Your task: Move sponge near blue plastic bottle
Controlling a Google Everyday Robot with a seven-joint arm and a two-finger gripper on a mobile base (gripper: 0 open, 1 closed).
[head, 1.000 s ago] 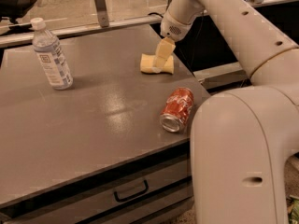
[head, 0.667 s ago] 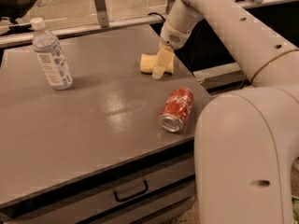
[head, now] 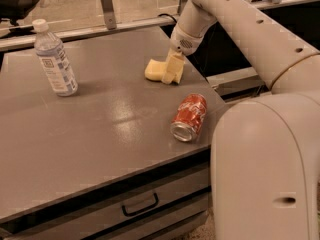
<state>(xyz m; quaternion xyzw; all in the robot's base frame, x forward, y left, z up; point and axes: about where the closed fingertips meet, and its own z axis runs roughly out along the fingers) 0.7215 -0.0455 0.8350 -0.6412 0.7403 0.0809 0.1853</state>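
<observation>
Base: my robot's cream body (head: 265, 174) fills the near right corner and hides the table's near right edge.
Drawer: dark drawer front under the tabletop with one black handle (head: 140, 204); it looks closed from here.
Table: the grey table (head: 90, 149) is flat, with a patch of glare near the middle.
Can: the red soda can (head: 190, 117) lies on its side near the right edge, silver end toward me. It is apart from the sponge and nearer to me than it is.
Sponge: the pale yellow sponge (head: 155, 70) lies on the table toward the far right, beyond the can.
Gripper: the gripper (head: 171, 78) is down at the sponge's right end, with its tip at table level and against the sponge as I see it.
Grip state: I can't tell whether it is spread or clamped on the sponge, because its cream parts blend into the sponge's colour.
Arm: the white arm (head: 240, 19) comes in from the upper right, and its wrist sits just above the sponge.
Bottle: the blue plastic bottle (head: 55, 59) stands upright at the far left, white cap on and label facing me. It is well apart from the sponge, with bare tabletop between them.
Background: a metal post (head: 107, 6) stands on the rail behind the table, and a black chair (head: 17, 1) is in the top left corner.
</observation>
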